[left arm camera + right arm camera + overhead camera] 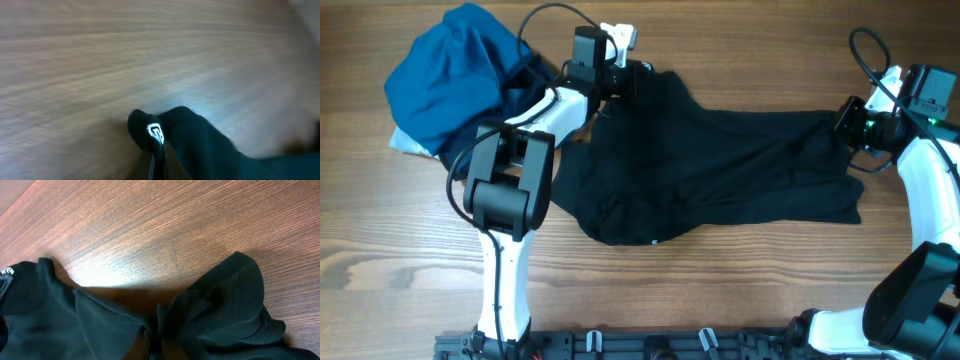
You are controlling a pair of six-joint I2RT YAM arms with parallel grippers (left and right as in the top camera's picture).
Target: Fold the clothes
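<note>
Overhead, the black shirt [720, 170] lies rumpled across the middle of the table [720, 300], stretched between the two arms. The left gripper [623, 80] sits at the shirt's far left corner, just beside the blue bundle [455, 75]. Its wrist view is blurred, but the jaws look closed on a fold of fabric that carries a small white logo [156, 133]. The right gripper [847, 125] is at the shirt's right end. In its wrist view the cloth gathers into a tight bunch between the nearly closed jaws, so it is pinching the shirt. From there the fabric fans out in loose folds over the wood.
</note>
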